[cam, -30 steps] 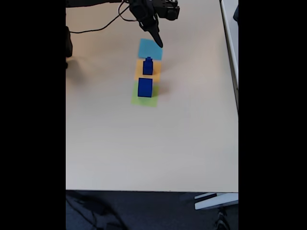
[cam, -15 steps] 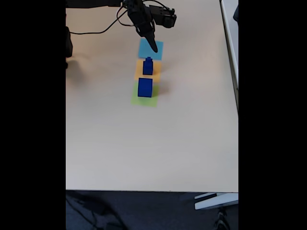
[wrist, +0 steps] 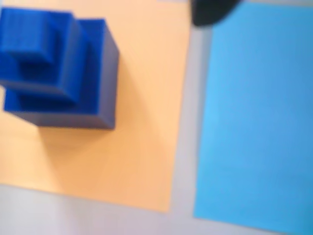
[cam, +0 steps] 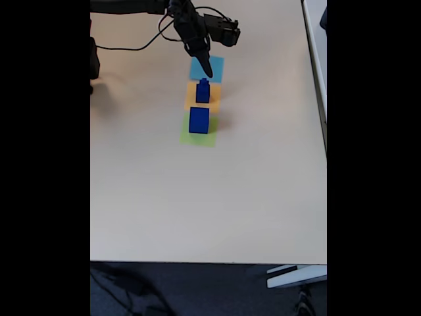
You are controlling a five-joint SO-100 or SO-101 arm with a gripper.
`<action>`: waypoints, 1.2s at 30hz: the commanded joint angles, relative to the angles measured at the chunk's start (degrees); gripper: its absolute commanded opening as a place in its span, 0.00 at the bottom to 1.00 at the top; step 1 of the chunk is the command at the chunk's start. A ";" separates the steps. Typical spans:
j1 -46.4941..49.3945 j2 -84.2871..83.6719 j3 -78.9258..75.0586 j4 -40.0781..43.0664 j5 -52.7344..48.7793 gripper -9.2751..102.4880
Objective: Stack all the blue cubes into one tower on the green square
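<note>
One cube [cam: 198, 120] on the nearest square [cam: 197, 136], stacked cubes [cam: 202, 91] on the middle square [cam: 189, 96].

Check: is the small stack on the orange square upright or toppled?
Upright: the small stack sits stepped, smaller cubes on larger, flat on the orange square.

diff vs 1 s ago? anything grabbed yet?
In the fixed view the tool slid left and slightly down the picture, from the light-blue square's right side to over its lower part, nearer the small stack on the orange square. Nothing grabbed or released. The stack and the big cube on the green square are unmoved.
</note>
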 commanded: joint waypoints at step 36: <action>4.22 -0.26 7.29 -8.61 -2.46 0.28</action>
